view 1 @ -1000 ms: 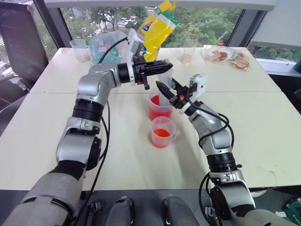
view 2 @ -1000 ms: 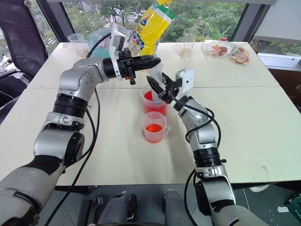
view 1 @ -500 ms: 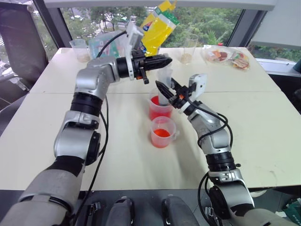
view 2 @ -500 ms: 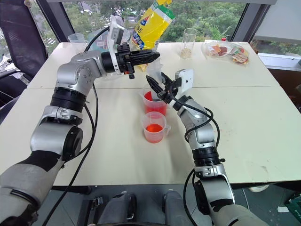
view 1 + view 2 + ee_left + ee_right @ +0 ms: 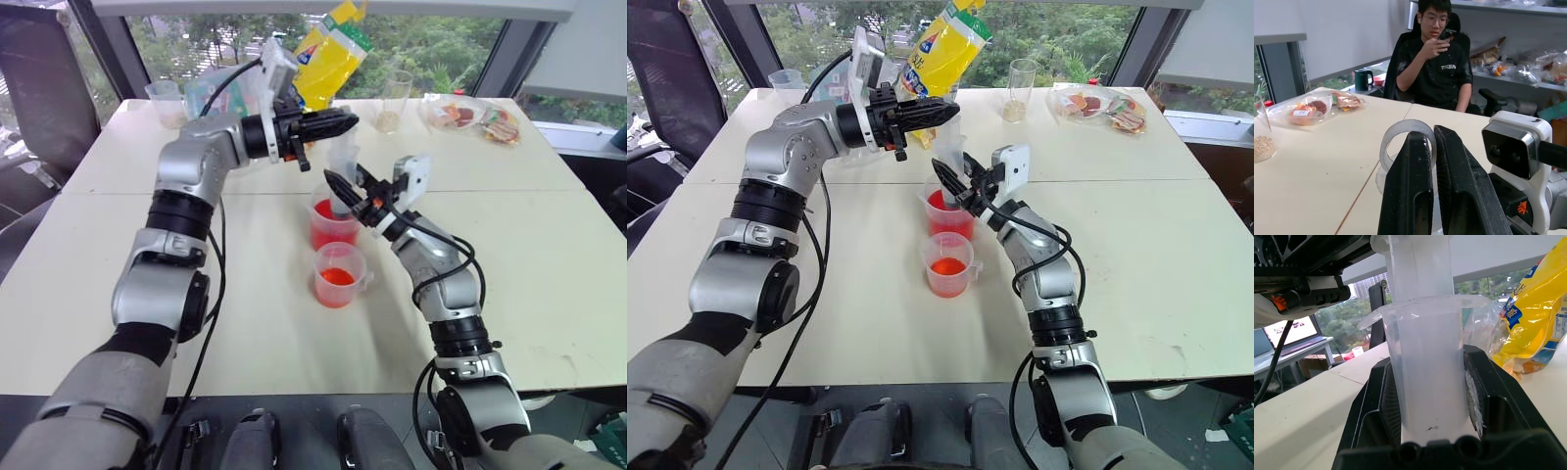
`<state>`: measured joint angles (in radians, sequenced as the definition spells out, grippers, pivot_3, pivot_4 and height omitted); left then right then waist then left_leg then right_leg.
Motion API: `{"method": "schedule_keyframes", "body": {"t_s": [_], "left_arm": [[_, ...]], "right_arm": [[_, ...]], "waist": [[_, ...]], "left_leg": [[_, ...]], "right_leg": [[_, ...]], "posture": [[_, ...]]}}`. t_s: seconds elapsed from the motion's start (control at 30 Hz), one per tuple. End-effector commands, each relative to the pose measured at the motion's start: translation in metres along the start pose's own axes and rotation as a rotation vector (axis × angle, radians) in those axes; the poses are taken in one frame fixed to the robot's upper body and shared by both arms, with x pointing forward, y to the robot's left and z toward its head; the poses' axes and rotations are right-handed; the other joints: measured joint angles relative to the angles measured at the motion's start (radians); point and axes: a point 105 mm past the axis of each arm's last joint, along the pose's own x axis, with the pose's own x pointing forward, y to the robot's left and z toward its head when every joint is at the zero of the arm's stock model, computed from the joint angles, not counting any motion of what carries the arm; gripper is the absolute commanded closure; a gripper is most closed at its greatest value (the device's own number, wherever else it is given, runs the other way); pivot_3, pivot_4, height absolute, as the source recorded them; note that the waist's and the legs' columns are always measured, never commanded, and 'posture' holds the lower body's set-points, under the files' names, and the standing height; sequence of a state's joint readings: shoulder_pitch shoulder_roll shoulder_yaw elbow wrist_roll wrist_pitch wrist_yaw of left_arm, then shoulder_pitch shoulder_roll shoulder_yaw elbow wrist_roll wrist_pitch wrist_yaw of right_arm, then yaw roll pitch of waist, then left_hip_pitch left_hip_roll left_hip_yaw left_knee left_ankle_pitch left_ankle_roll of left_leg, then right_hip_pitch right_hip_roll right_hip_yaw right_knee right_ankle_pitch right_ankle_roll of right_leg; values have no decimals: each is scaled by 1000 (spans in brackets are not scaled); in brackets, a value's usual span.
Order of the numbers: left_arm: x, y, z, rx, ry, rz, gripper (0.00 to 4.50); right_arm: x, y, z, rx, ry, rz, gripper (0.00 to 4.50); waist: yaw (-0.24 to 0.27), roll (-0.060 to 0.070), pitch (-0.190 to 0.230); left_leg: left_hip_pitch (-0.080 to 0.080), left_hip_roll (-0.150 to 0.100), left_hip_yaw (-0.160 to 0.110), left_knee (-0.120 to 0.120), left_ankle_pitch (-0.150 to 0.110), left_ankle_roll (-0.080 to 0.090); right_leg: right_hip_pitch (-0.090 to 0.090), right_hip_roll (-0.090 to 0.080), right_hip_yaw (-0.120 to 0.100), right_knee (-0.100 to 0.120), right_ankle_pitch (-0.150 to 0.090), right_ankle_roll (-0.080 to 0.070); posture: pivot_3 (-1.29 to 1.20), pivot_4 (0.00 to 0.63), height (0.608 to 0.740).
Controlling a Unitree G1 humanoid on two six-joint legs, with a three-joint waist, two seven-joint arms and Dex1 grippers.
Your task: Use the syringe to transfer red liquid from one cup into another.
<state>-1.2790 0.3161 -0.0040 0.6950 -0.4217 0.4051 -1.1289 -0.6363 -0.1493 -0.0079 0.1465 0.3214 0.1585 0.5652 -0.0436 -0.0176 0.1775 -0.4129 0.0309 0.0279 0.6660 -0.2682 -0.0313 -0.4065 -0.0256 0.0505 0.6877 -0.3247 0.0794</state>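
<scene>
A: Right, head cameras first. Where is the syringe [image 5: 343, 168]?

B: Upright at the middle of the tabletop [image 5: 549, 245], its lower end down in the bigger cup [image 5: 331, 223], which holds red liquid [image 5: 327, 233]. The right end effector [image 5: 342, 188] is clamped around the barrel. The left end effector [image 5: 337, 124] comes in from nine o'clock, fingers pinched together at the plunger top. The smaller cup [image 5: 338, 274] stands just beside the bigger one, toward six o'clock, with a little red in its bottom.

A: Anything around them?

B: A yellow bag [image 5: 328, 54] toward twelve o'clock, a tall glass [image 5: 394, 102] and wrapped snacks [image 5: 475, 119] toward one and two o'clock, well apart from the cups.

A: Left wrist camera?

B: The two fingers [image 5: 1415, 186] are closed on the plunger's ring [image 5: 1406, 142]. A person [image 5: 1439, 58] sits beyond the tabletop's far edge.

A: Right wrist?

B: The pads [image 5: 1388, 401] press both sides of the clear barrel. I can't see red inside it at that height.

A: What could go wrong?

B: My guess: a pull that isn't in line with the barrel could tilt the syringe in the right grip, lever the cup rim and spill. The narrow pinch on the ring could also slip, or the tip could rise above the liquid and draw air.
</scene>
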Motion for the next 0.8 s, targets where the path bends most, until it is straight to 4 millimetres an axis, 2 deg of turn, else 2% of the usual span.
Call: {"method": "schedule_keyframes", "body": {"t_s": [0.03,0.27,0.53,0.7,0.8], "left_arm": [[-7,-4,58,161,-138,19,3498],[-18,-9,36,144,-81,16,206],[-46,-10,27,121,-60,71,206],[-60,-14,27,109,-44,94,206],[-64,-16,28,105,-39,99,206]], "right_arm": [[5,15,-1,1,18,85,3133],[9,6,31,-27,-53,70,3133],[8,-3,56,-45,-103,50,3133],[5,0,98,-41,-191,67,3133],[-7,9,119,7,-212,123,3133]], "waist": [[-1,0,0],[0,0,0],[-1,0,0],[2,0,0],[5,0,0]], "left_leg": [[0,0,0,0,0,0],[0,0,0,0,0,0],[0,1,0,0,0,0],[0,0,0,0,0,0],[0,0,0,0,0,0]], "right_leg": [[0,0,0,0,0,0],[0,0,0,0,0,0],[-1,0,1,2,0,0],[-1,-1,1,2,0,0],[-1,-1,0,1,0,0]], "posture": [[0,150,740],[0,150,740],[0,150,740],[0,150,740],[0,150,740]]}}
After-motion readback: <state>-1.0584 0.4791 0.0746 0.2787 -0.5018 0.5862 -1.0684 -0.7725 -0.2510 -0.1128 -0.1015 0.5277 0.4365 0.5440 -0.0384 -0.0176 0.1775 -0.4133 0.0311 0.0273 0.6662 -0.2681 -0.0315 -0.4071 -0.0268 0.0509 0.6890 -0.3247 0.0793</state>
